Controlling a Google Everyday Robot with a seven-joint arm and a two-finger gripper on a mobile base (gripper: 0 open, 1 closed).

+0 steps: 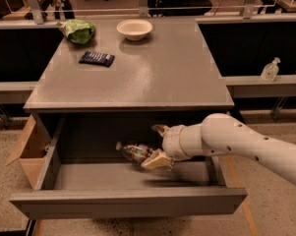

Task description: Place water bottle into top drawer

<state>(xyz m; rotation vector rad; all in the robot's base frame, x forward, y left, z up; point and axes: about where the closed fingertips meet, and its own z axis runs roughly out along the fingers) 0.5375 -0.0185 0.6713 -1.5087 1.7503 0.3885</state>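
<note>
- My gripper [157, 145] sits inside the open top drawer [128, 201], below the counter's [162, 77] front edge.
- Fingers spread wide, clamping nothing; water bottle [133, 151] lies at their tips.

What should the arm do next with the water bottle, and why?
Probably back the gripper out. The bottle lies on its side at the gripper, low inside the open top drawer, well behind its front, so it looks already placed; whether it touches the drawer floor is unclear.
</note>
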